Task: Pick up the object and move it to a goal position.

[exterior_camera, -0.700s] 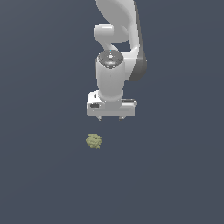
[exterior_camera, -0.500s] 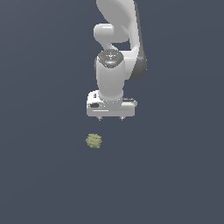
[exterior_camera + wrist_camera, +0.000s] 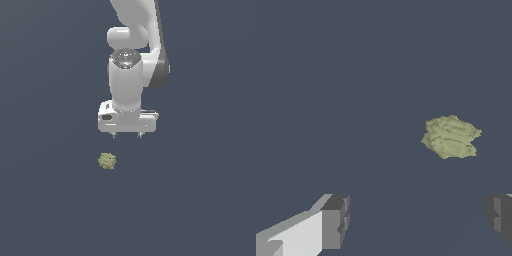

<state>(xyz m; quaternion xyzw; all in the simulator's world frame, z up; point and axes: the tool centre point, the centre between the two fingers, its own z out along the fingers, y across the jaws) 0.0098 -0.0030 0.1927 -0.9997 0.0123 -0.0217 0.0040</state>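
The object (image 3: 107,161) is a small knobbly olive-yellow lump lying on the dark grey floor. In the exterior view it lies below my gripper and a little toward the exterior view's left. My white gripper (image 3: 126,135) hangs above the floor, pointing down, with its fingers spread wide and nothing between them. In the wrist view the object (image 3: 450,136) lies ahead of the two dark fingertips (image 3: 336,221), apart from them, nearer the other fingertip (image 3: 500,215).
The dark grey floor (image 3: 200,200) spreads flat all around. The white arm (image 3: 135,30) rises above the gripper.
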